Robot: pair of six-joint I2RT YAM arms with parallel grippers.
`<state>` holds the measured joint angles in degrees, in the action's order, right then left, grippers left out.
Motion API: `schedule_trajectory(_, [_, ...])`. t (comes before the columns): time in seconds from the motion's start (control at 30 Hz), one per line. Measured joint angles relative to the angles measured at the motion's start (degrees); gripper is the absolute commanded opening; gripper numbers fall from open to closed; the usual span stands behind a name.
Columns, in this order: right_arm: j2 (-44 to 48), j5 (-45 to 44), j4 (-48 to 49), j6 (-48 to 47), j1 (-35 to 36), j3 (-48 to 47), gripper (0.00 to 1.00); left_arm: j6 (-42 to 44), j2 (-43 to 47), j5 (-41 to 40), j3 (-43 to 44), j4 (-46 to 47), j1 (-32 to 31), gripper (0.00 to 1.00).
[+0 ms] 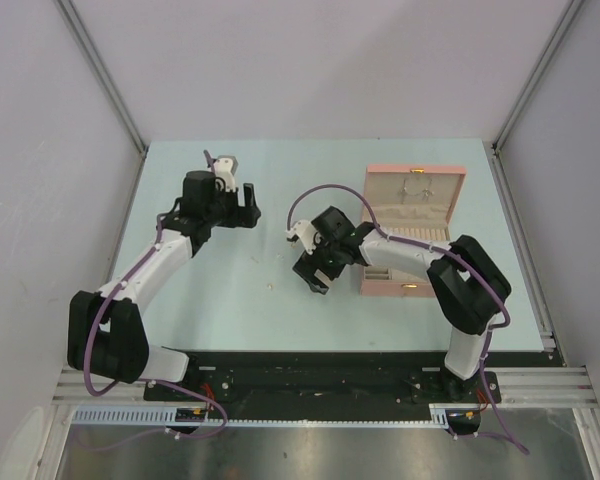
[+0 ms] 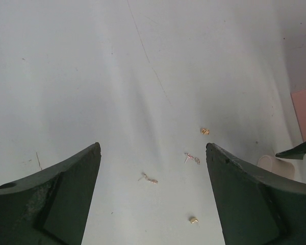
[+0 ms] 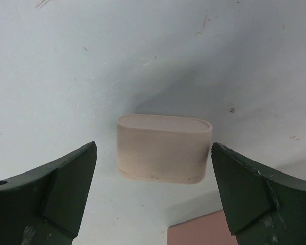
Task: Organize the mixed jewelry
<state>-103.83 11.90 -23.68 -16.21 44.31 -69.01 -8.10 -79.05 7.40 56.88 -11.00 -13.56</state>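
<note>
In the left wrist view several tiny metallic pieces of the mixed jewelry lie on the pale table: a gold bead [image 2: 205,131], a pinkish stud [image 2: 192,157], a short chain bit [image 2: 149,178] and a gold stud [image 2: 193,220]. My left gripper [image 2: 153,145] hangs open above them, holding nothing. The small cream piece [image 3: 163,148] stands on the table just ahead of my right gripper [image 3: 154,145], whose jaws stand wide on either side without touching it. Seen from the top, the left gripper [image 1: 248,203] is over the left part of the table and the right gripper [image 1: 315,277] just left of the box.
The pink jewelry box [image 1: 415,170] stands open at the right, lid up, its compartments facing up. Its corner [image 3: 199,229] shows below the right jaws. A loose speck [image 1: 271,286] lies on the table in front of the right gripper. Grey walls enclose the table.
</note>
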Motion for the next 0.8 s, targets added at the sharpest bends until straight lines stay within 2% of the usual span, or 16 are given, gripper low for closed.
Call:
schedule_trajectory(0.27, [-1.8, -0.8, -0.6, -0.3, 0.5, 0.0, 1.00, 0.0, 0.0, 0.8, -0.9, 0.5, 0.6, 0.89])
schedule_trajectory(0.37, [-2.1, -1.3, -0.8, -0.3, 0.5, 0.0, 0.95, -0.1, 0.0, 0.9, -0.9, 0.6, 0.9, 0.89])
schedule_trajectory(0.47, [-2.4, -1.7, -1.1, -0.4, 0.6, 0.0, 0.86, -0.3, 0.0, 1.2, -0.9, 0.6, 1.2, 0.89])
schedule_trajectory(0.6, [-2.4, -2.1, -1.6, -1.0, 0.6, 0.0, 0.69, -0.5, 0.0, 1.8, -0.9, 0.7, 1.5, 0.88])
schedule_trajectory(0.8, [-2.3, -3.2, -4.1, -2.9, 0.9, -1.2, 0.54, -0.5, 0.0, 2.3, -1.0, 0.7, 1.7, 0.88])
